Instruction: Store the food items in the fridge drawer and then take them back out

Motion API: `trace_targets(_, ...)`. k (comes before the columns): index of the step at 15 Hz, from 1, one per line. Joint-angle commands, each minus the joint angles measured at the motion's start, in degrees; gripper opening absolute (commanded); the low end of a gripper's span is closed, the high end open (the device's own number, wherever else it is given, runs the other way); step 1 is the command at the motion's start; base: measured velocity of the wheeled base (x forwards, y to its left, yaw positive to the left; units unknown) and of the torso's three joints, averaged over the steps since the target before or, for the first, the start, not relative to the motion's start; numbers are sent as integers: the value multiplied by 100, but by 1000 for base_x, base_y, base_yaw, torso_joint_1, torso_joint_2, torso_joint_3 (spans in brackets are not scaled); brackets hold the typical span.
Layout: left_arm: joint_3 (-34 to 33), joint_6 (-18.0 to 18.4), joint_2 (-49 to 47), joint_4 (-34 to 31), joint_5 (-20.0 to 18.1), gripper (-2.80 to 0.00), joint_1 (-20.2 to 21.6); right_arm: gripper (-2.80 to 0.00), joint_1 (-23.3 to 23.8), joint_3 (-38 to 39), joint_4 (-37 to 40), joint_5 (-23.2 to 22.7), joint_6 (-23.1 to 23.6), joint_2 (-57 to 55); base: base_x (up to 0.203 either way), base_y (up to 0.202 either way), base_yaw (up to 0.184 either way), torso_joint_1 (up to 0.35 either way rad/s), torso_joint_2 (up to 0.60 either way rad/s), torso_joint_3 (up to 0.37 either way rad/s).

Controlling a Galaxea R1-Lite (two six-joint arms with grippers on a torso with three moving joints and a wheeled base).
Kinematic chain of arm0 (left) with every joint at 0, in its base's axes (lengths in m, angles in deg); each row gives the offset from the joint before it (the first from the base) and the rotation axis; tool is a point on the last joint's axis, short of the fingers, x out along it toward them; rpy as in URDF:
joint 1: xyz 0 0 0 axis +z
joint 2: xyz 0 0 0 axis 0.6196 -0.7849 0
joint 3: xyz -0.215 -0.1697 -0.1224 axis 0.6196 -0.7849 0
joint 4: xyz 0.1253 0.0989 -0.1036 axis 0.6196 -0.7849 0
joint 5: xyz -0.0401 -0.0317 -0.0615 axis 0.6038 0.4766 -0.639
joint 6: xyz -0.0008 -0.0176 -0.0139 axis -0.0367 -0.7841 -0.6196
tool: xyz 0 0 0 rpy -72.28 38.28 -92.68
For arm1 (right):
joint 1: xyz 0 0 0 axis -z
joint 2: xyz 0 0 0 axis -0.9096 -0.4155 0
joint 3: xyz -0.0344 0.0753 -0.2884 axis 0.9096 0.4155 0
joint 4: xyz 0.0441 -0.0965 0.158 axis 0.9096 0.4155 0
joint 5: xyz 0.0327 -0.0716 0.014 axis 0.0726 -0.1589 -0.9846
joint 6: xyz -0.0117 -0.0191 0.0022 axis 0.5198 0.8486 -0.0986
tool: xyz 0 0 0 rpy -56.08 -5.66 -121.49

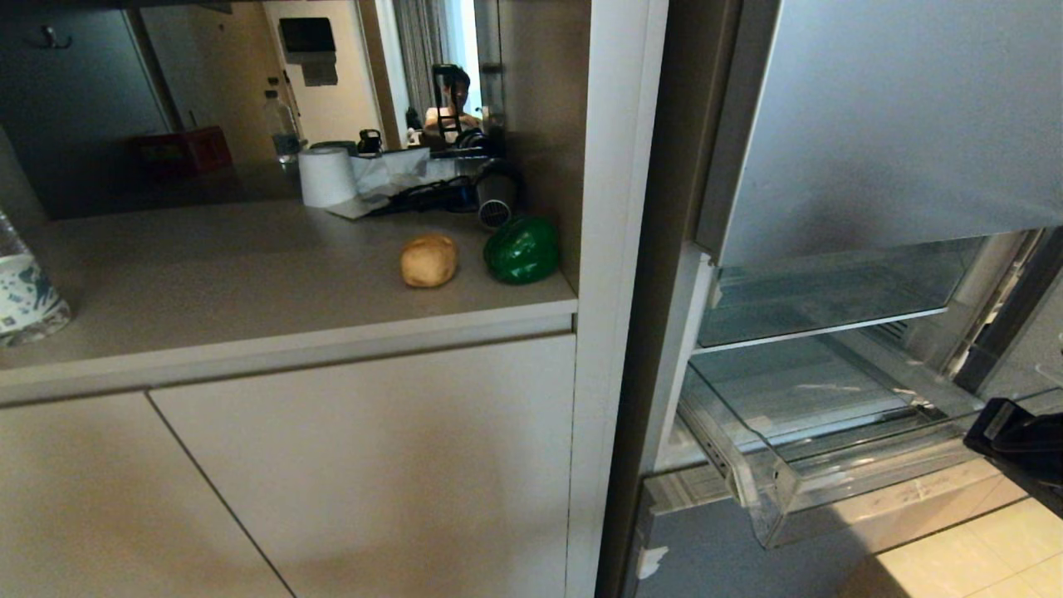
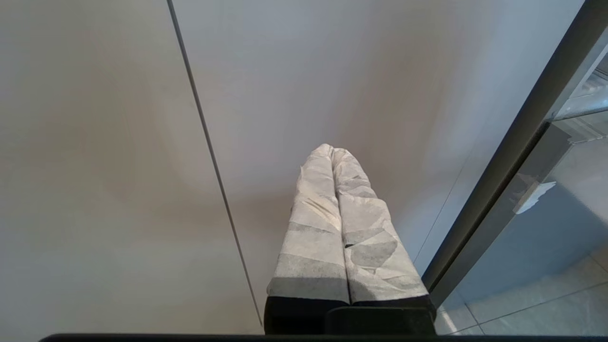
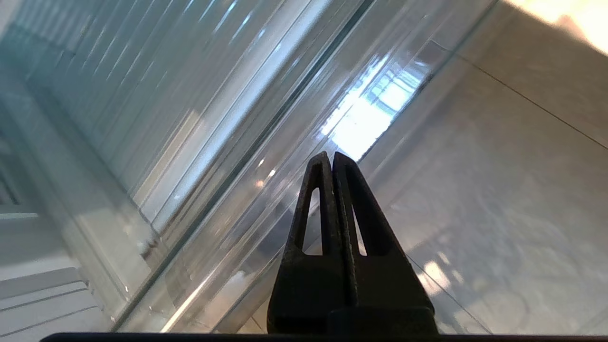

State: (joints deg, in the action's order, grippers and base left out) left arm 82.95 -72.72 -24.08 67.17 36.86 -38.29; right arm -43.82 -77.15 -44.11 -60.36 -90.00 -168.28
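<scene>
Right gripper, clenched on nothing, hangs at the open drawer's front rim

Pepper and potato wait at the counter's right front corner; storing has yet to start, next reach there; left gripper parked, clenched

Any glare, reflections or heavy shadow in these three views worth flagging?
Head view: mirrored back wall above the counter reflects the room; sunlight patch on the floor. Right wrist view: bright window glare on the clear drawer bin. Left wrist view: soft shadow on the cabinet door.

Green bell pepper and tan lump sit on the counter; clear fridge drawer stands open.
</scene>
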Motion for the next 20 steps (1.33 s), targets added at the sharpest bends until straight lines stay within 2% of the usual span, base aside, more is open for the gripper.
trace_targets(1,1,-2,0,-3,2,-280,0,-280,-193,-234,-207,-2,-71,-535,0,0,0,0,0,0)
trace_targets(5,1,-2,0,-3,2,-280,0,-280,-391,-872,-481,-15,-90,-1093,0,0,0,0,0,0)
trace_targets(9,1,-2,0,-3,2,-280,0,-280,-414,-1663,-488,-289,-51,-1703,0,0,0,0,0,0)
trace_targets(15,1,-2,0,-3,2,-280,0,-280,-537,-2765,-460,-449,-34,-2435,0,0,0,0,0,0)
trace_targets(20,1,-2,0,-3,2,-280,0,-280,-651,-3167,-487,-467,-26,-2813,0,0,0,0,0,0)
